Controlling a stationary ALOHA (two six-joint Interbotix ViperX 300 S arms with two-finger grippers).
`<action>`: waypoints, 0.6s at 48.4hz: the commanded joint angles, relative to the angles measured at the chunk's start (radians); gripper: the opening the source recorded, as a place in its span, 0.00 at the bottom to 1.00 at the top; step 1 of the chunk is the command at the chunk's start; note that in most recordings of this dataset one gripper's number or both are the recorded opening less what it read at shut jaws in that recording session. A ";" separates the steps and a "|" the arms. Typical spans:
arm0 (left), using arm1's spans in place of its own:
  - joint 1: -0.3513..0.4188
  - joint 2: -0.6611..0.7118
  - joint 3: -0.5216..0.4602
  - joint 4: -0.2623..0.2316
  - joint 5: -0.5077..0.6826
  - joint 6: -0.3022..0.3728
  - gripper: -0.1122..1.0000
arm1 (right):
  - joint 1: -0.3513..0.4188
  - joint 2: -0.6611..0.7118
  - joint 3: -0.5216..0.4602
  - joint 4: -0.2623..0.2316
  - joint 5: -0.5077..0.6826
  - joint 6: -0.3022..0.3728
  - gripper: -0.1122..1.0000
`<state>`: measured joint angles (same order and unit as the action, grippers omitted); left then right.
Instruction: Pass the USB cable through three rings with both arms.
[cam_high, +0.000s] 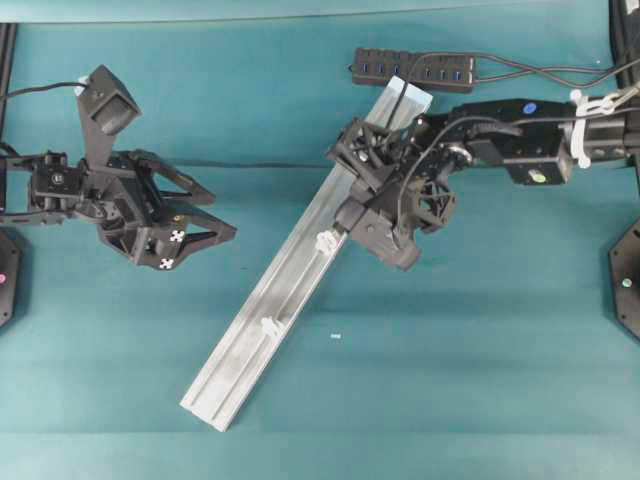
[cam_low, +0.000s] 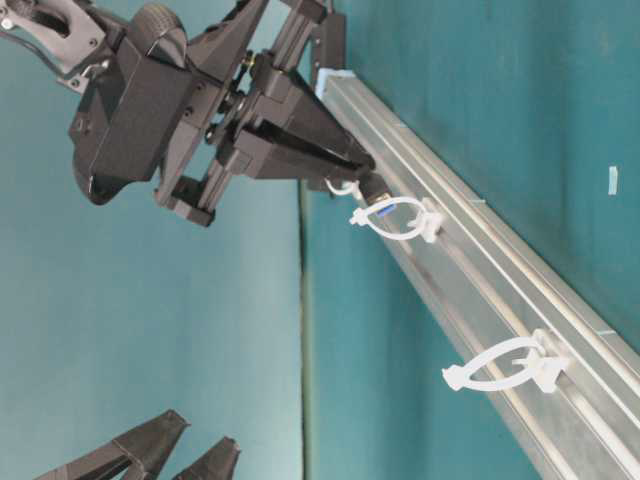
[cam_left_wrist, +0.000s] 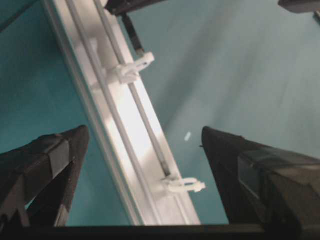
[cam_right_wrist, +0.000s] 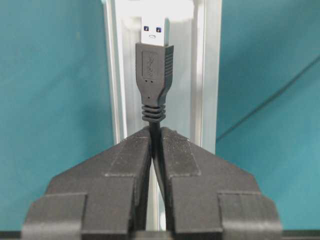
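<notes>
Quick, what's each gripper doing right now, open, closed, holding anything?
Left gripper: open, holding nothing.
Right gripper: closed on the USB cable, just behind the plug.

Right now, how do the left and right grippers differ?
The left gripper has its fingers spread wide and empty; the right gripper is pinched shut on the USB cable. The left hangs off to the side of the rail; the right sits over it. Both are black and triangular-fingered.

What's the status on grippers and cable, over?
Right gripper shut on USB cable, plug at the middle ring. Left gripper open, holding nothing. Far ring unthreaded. Nothing in the way.
</notes>
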<state>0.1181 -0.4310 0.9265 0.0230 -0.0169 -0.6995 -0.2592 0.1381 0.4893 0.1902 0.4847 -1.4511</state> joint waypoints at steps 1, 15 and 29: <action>-0.005 -0.006 -0.021 0.005 -0.005 0.002 0.98 | 0.015 0.014 -0.008 0.008 -0.018 0.000 0.16; -0.014 -0.006 -0.021 0.005 -0.005 0.002 0.98 | 0.029 0.026 -0.015 0.015 -0.035 0.002 0.16; -0.014 -0.008 -0.029 0.005 -0.005 0.000 0.97 | 0.049 0.031 -0.025 0.126 -0.034 0.002 0.16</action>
<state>0.1074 -0.4310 0.9204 0.0230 -0.0184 -0.6995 -0.2270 0.1657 0.4740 0.2777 0.4541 -1.4496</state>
